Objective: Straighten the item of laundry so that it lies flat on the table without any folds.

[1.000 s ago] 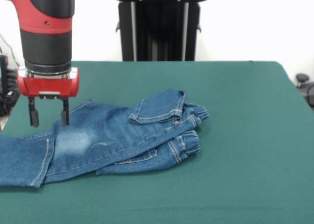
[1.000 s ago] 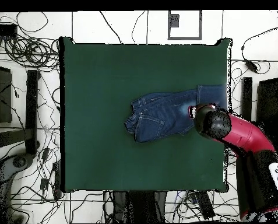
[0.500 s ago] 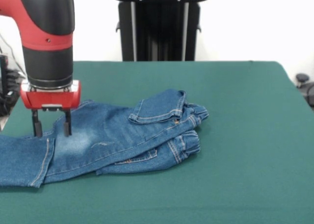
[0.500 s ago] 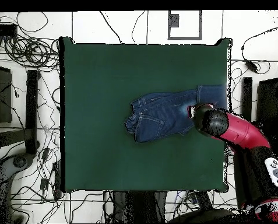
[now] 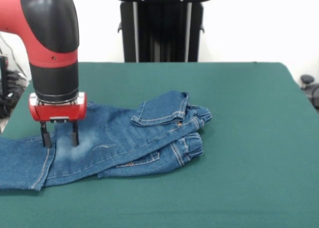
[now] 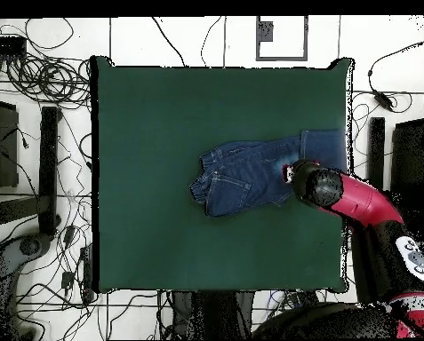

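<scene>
Gripper (image 5: 60, 139) down on the jeans (image 5: 114, 138), jaws spread moderately wide, holding nothing.

Right fingertip planted on a faded patch of a leg, the other at the hem fold at the left in the front view. Jeans lying folded over themselves on the green table (image 5: 239, 153), waistband bunched toward the middle, legs reaching the left edge.
</scene>
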Robot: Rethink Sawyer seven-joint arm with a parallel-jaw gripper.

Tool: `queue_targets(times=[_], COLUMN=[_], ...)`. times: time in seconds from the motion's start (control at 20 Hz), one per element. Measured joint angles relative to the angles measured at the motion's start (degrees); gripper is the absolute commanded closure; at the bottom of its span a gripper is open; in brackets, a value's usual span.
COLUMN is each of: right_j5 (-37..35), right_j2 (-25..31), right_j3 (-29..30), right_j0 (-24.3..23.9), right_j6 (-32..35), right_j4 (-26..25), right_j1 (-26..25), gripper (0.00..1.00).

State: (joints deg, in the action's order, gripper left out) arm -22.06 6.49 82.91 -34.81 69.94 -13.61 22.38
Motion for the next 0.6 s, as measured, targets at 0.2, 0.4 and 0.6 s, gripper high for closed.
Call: queue_targets(times=[0.2, 0.4, 0.6], right_j5=[0.0, 0.0, 0.0], right_j2=[0.1, 0.2, 0.3], right_j3=[-0.5, -0.8, -0.9], right_j0=[-0.1, -0.2, -0.3], right_j6=[0.0, 0.0, 0.0], right_j4=[0.0, 0.0, 0.0], right_j1=[-0.8, -0.9, -1.0], gripper=[0.00, 0.00, 0.00])
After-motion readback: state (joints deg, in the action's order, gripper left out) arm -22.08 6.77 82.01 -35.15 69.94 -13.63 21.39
